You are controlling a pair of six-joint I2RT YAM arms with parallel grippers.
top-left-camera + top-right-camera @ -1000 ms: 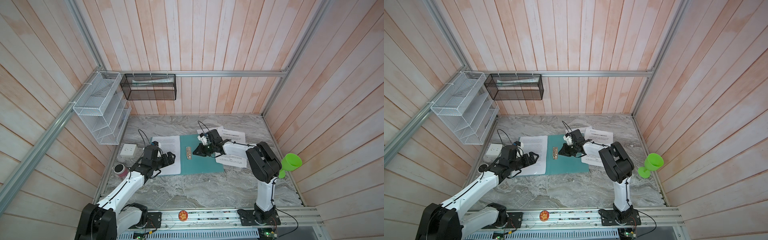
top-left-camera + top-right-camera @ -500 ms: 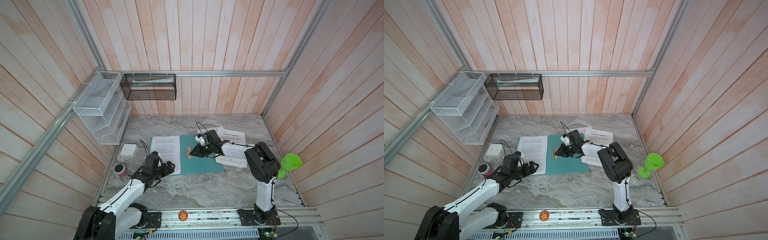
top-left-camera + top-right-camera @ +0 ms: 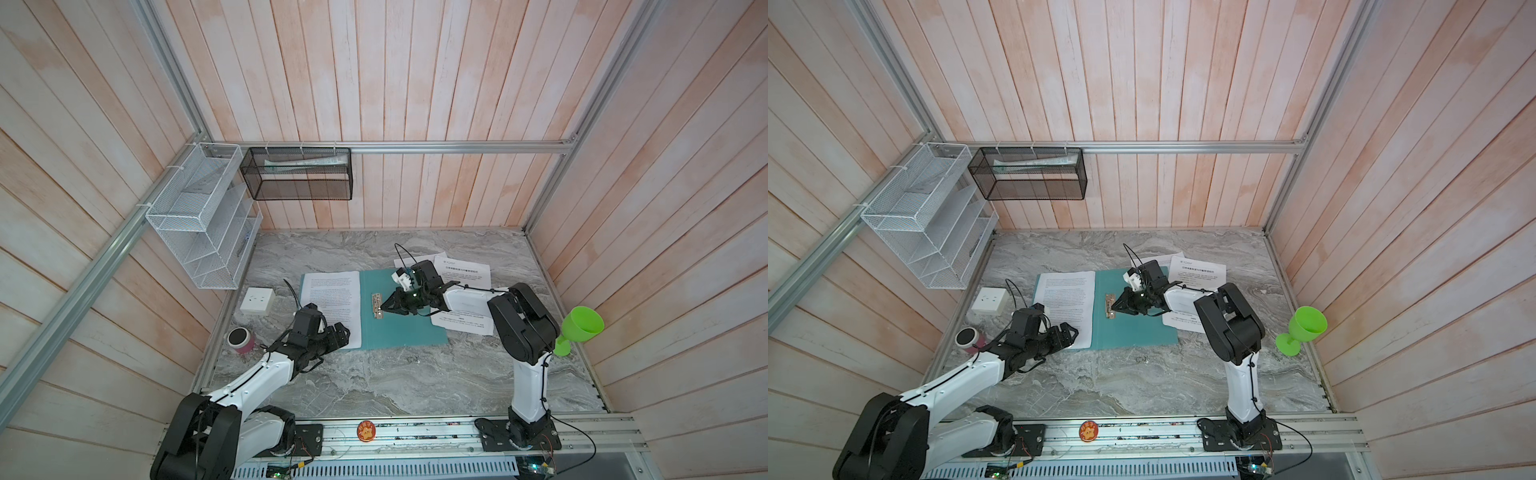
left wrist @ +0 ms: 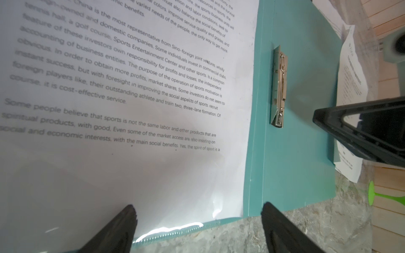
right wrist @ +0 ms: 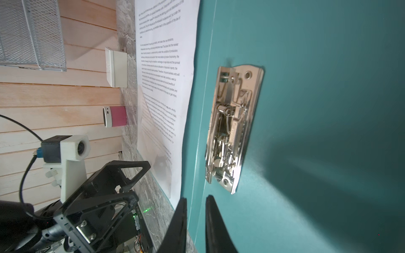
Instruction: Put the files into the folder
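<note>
The left pincer [image 3: 344, 332] has drawn back toward seven o'clock, from farther up the printed sheet [image 3: 330, 291] to its six o'clock edge, where it now hovers. The right pincer [image 3: 383, 309] has barely moved over the open folder [image 3: 399, 332], and its tips now sit just beside the six o'clock end of the metal clip [image 3: 377, 305].

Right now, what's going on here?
The flat teal card folder lies open on the grey marble table. One white printed paper sheet lies on its left half; more white sheets sit loose by its right side. The right gripper, almost shut and empty, points at the small metal spine clip. The left gripper hovers open at the sheet's near edge.
</note>
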